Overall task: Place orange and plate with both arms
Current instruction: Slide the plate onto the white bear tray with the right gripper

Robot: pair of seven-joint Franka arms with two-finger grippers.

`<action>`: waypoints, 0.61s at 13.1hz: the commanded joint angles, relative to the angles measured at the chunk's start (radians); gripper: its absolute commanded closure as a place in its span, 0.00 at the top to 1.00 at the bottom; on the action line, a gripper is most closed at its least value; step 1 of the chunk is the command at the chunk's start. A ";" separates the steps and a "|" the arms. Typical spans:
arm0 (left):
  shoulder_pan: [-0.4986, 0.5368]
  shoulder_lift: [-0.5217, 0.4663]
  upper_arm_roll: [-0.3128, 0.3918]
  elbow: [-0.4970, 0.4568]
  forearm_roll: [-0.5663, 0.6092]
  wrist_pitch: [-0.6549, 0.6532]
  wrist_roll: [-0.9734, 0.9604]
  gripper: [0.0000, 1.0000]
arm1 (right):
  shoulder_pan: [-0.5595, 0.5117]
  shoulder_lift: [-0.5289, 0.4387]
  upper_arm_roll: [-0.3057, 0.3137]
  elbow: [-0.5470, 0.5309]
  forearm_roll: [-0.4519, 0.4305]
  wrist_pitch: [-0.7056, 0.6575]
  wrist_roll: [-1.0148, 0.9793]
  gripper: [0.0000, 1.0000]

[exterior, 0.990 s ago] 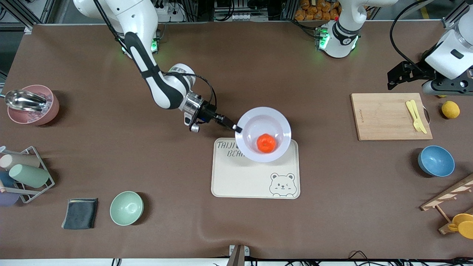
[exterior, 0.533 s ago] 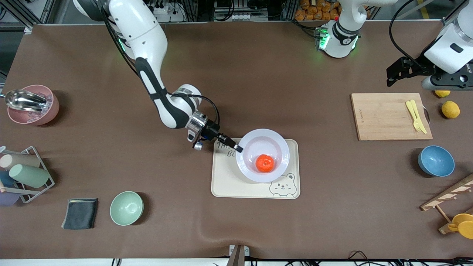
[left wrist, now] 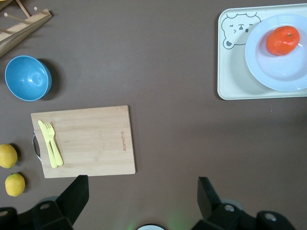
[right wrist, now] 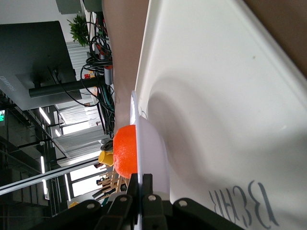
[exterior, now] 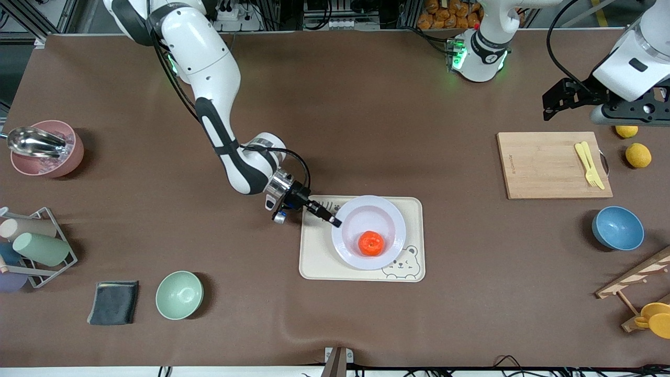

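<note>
My right gripper (exterior: 335,220) is clamped on the rim of the plate (exterior: 387,251) at frame centre, keeping the orange (exterior: 371,243) level over the tray (exterior: 314,262), while my left gripper (exterior: 555,102) waits upper right, jaws apart.

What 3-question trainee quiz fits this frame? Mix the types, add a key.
1. True or false: the orange lies on the plate.
2. The right gripper is shut on: A) the plate's rim B) the beige bear tray C) the mint-green bowl
3. Which gripper is open and holds nothing, up over the table by the wooden cutting board?

Key: 1 true; 2 A; 3 the left gripper.
</note>
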State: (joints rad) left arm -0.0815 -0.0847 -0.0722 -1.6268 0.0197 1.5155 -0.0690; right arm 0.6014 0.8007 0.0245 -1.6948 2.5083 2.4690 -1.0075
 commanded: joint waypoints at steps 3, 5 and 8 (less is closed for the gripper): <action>0.003 0.048 -0.011 0.062 -0.007 -0.003 0.006 1.00 | -0.014 0.031 0.012 0.035 0.003 0.010 -0.005 0.16; 0.005 0.048 -0.012 0.056 -0.007 -0.008 0.006 1.00 | -0.015 0.031 0.012 0.034 0.001 0.030 -0.002 0.21; 0.012 0.040 -0.012 0.060 -0.020 -0.008 0.008 1.00 | -0.026 0.029 0.014 0.050 -0.058 0.118 0.024 0.60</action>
State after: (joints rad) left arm -0.0807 -0.0464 -0.0775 -1.5935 0.0197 1.5183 -0.0690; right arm 0.5975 0.8174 0.0248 -1.6825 2.4911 2.5284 -1.0068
